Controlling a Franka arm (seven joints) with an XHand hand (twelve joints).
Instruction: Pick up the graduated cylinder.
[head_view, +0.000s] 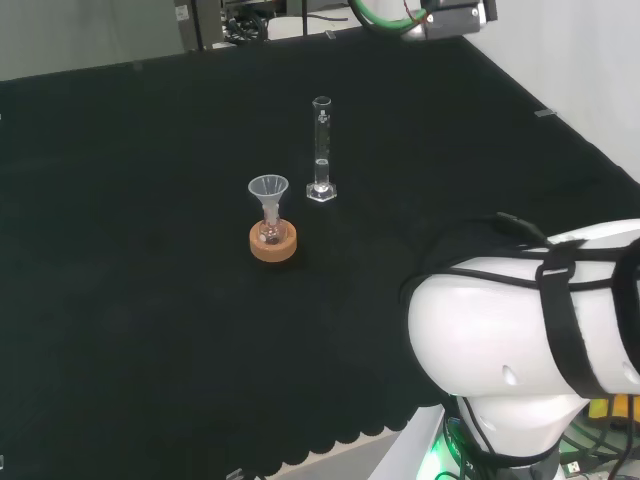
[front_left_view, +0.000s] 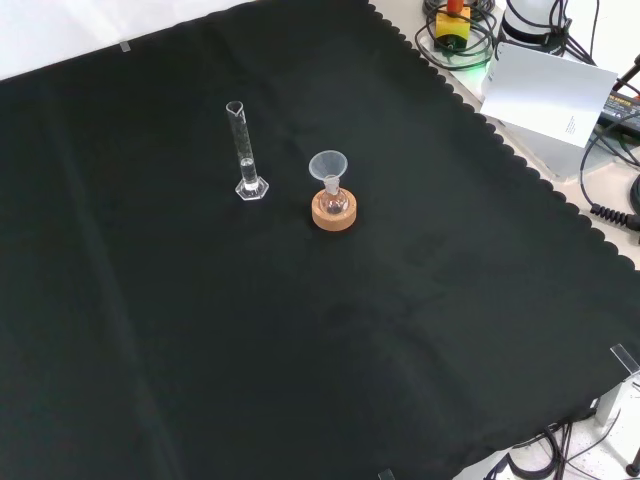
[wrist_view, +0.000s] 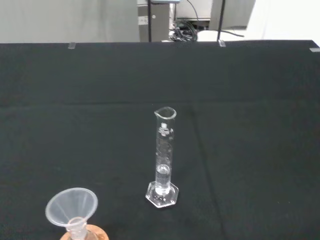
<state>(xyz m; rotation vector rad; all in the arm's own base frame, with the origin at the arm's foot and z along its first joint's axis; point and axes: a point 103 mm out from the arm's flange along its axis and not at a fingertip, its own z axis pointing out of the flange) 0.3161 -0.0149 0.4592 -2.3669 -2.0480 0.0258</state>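
Black cloth (head_view: 150, 300) covers the bench, and on it the graduated cylinder (head_view: 321, 150) stands upright, long axis vertical, mouth up, just beside a funnel (head_view: 268, 190) set in a small flask on a cork ring (head_view: 273, 242). Nothing is grasped yet, so this looks like the approach; I cannot tell how the hand's fingers are set. Next, the hand should probably come in level with the tube's middle and close around it without tipping it.

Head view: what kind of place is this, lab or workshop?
Likely a robotics lab set up for chemistry handling: a graduated cylinder and a funnel in a small flask on a cork ring stand on black cloth, with cables and gear at its edge.
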